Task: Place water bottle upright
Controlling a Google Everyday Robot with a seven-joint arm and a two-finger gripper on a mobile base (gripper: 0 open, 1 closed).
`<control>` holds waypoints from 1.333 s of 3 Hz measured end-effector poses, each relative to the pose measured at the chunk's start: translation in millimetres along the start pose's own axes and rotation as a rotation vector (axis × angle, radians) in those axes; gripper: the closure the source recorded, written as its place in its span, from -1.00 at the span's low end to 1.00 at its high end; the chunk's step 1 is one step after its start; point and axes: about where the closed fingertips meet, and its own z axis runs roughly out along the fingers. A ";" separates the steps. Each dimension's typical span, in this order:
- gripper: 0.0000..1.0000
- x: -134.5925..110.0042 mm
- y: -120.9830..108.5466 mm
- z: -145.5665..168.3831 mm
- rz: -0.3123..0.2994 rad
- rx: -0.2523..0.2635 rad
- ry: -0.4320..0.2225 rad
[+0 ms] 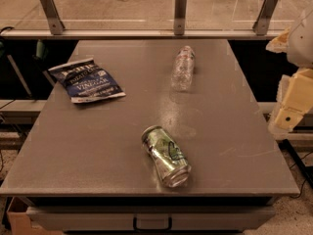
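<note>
The water bottle (pixel 183 68) is a small clear ribbed plastic bottle. It lies on its side on the far middle of the grey table (pixel 98 146), with its top end pointing away from me. My gripper (pixel 289 112) is at the end of the cream-coloured arm at the right edge of the view. It is off the table's right side, well apart from the bottle and below its level in the picture. Nothing shows in it.
A green-patterned drink can (pixel 166 155) lies on its side near the table's front middle. A dark blue chip bag (pixel 87 80) lies flat at the far left. A railing with metal posts (pixel 180 11) runs behind the table. A drawer handle (pixel 152 224) sits under the front edge.
</note>
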 end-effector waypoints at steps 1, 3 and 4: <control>-1.00 0.0 0.0 0.0 0.000 0.000 0.000; -1.00 -13.0 -59.2 23.5 0.071 0.033 -0.043; -1.00 -34.6 -123.1 52.4 0.189 0.039 -0.110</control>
